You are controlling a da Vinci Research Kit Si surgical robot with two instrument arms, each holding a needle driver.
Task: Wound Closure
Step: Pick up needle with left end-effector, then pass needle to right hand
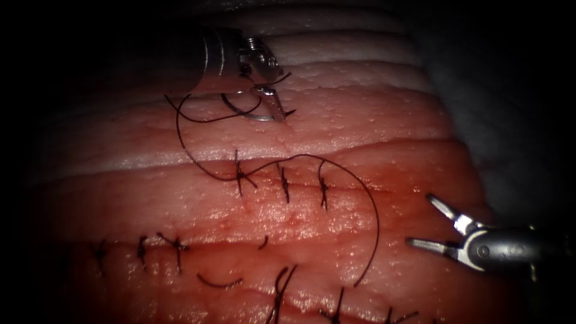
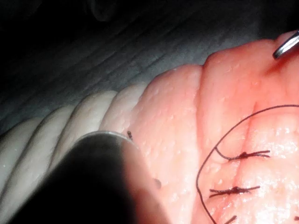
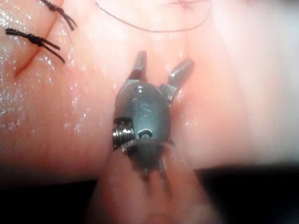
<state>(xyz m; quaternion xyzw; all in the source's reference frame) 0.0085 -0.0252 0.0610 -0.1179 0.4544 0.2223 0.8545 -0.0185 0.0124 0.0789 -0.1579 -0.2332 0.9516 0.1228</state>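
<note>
Left hand (image 1: pixel 277 107) seen in the endoscope view at the upper middle of the tissue (image 1: pixel 372 120), well above the stitched cut, jaws clamped on the curved needle (image 1: pixel 255 114) near one end of its curve. Needle lying free over the pale upper bands of the tissue, not in the tissue, its arc hanging just below and to the left of the jaws. Thread (image 1: pixel 360 180) running from the needle area in a dark loop to the left, then down to the leftmost of three stitches (image 1: pixel 282 183) on the middle cut, then rising in a wide arch over them and falling to the right and down, ending as a free tail on the red lower tissue. Right hand (image 1: pixel 427 221) at the right edge of the tissue, to the right of the cut and well apart from the needle, jaws spread wide and holding nothing. In the right wrist view, same right hand (image 3: pixel 162 66) with both fingers apart above wet tissue (image 3: pixel 70 116), thread (image 3: pixel 154 29) curving beyond it, dark stitches (image 3: pixel 37 39) beside. In the left wrist view, stitches (image 2: pixel 245 155) and thread loop (image 2: pixel 219 144) on pink tissue (image 2: pixel 173 121). More stitches (image 1: pixel 162 246) along the lower cut lines, with short cut thread ends (image 1: pixel 219 282) lying near them.
</note>
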